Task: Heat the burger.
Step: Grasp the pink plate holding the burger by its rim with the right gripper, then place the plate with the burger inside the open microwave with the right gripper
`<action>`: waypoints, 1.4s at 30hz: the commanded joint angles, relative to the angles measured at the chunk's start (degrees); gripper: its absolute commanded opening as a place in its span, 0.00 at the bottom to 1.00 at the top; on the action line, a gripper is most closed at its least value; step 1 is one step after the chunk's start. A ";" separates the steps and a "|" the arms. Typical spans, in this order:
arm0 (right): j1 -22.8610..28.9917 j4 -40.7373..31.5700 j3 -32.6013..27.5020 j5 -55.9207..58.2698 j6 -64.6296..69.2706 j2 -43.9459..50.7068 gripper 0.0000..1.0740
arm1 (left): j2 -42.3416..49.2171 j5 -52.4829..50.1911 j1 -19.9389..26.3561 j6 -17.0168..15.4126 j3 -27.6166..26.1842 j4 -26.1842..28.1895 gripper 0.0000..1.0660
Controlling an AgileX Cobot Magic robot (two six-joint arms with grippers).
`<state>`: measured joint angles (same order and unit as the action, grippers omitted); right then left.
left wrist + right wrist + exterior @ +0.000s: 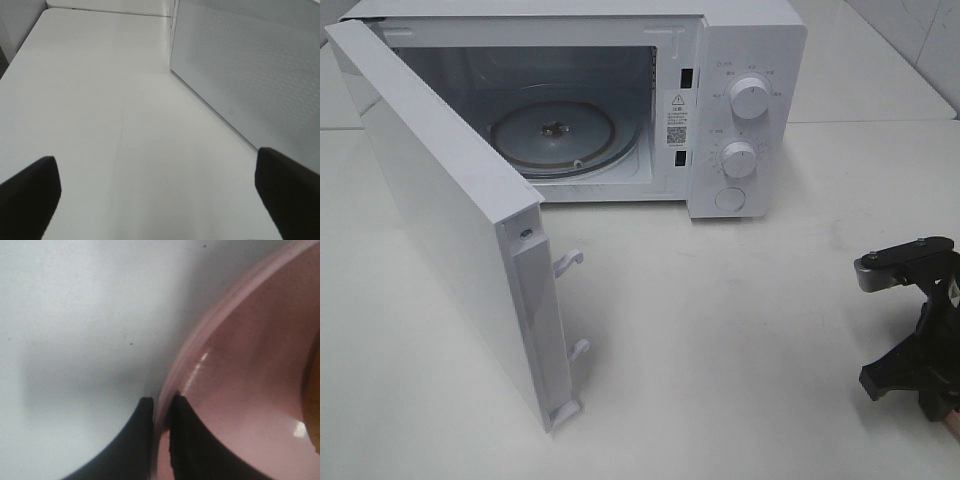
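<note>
Burger (314,390) just a golden-brown sliver on the pink plate (250,365), front-right of the microwave (745,60), right tool (161,402) pinched shut on the plate's rim, left tool (160,200) spread wide over the bench (100,100) near the microwave, door (450,230) swung open, glass turntable (555,135) inside.

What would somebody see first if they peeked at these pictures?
The white microwave at the back of the table, with its door wide open toward the left and the glass turntable inside bare. Next, in the right wrist view, the right gripper pinching the rim of a pink plate.
</note>
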<state>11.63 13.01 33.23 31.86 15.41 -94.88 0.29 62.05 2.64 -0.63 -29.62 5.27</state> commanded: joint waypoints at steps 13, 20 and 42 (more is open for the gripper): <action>-0.17 9.91 -0.23 2.52 8.82 2.01 0.00 | 0.92 -0.80 0.11 0.11 0.11 0.23 0.92; -0.11 13.12 -0.34 4.24 12.15 4.24 0.00 | 0.92 -0.80 0.11 0.11 0.11 0.23 0.92; 10.83 23.55 -0.34 14.21 21.37 4.35 0.00 | 0.92 -0.80 0.11 0.11 0.11 0.23 0.92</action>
<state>21.49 34.09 33.06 42.74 35.98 -91.10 0.29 62.05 2.64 -0.63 -29.62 5.27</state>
